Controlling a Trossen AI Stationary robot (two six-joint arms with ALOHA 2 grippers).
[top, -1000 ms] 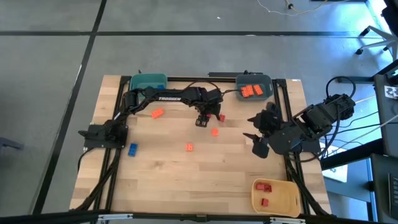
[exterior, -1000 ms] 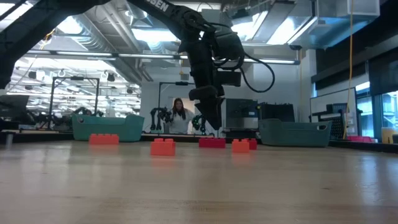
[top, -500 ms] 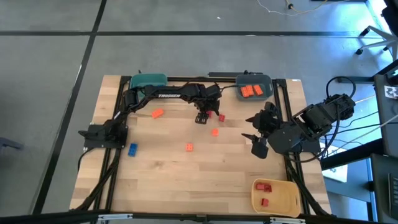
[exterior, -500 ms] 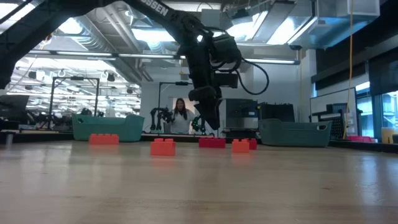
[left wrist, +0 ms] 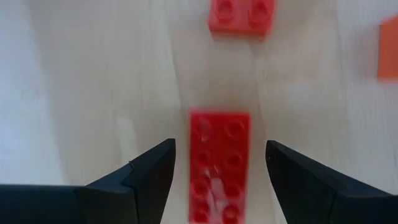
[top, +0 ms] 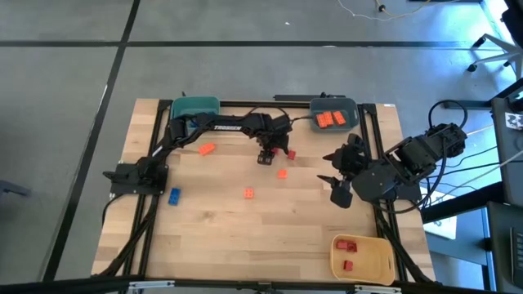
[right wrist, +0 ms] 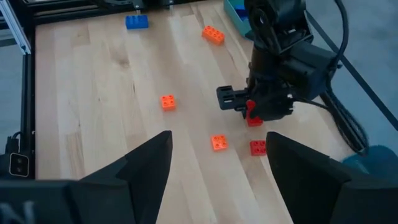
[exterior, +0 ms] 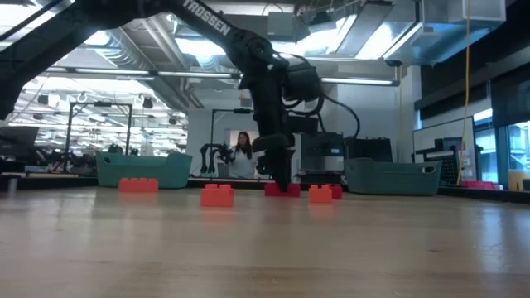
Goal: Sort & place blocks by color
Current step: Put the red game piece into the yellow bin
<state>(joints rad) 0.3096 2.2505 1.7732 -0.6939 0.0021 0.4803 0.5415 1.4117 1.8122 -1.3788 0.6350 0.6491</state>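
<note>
Near the table's far edge, the left gripper [top: 265,155] hangs spread astride a long red block [left wrist: 219,165], not pinching it. A second red block [top: 291,153] lies just beside. Bare wood stretches toward the near edge. The right gripper [top: 333,177] waits spread at the right rim.

Bare wood [left wrist: 93,93] around red block [left wrist: 217,165]

White capitals reading "TROSSEN" run along the dark left arm [exterior: 217,26] in the low view. The same white lettering sits on that arm in the high view, small but readable. Nothing else is legible.
</note>
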